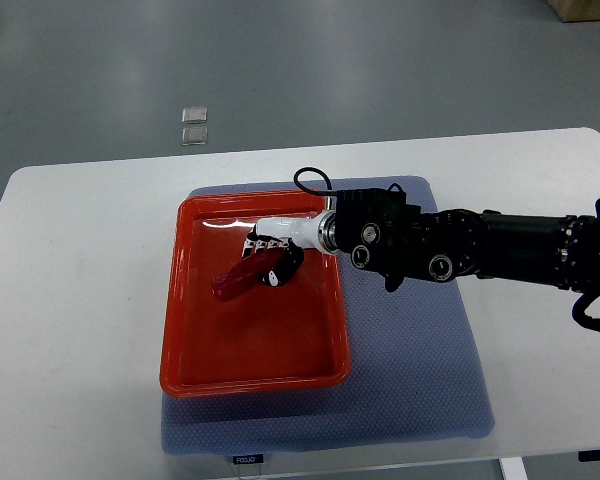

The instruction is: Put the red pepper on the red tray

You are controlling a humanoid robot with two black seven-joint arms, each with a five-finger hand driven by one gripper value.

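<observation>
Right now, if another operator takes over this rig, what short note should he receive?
Right hand: reaches over the red tray, fingers curled on the red pepper.
Left hand: not in view.
The pepper is inside the tray's upper half, low over or on its floor; contact cannot be told.
Done: pepper carried to the tray.
Still to do: release it and withdraw the arm.

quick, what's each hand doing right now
right hand: shut on the pepper, over the tray
left hand: not in view
</observation>
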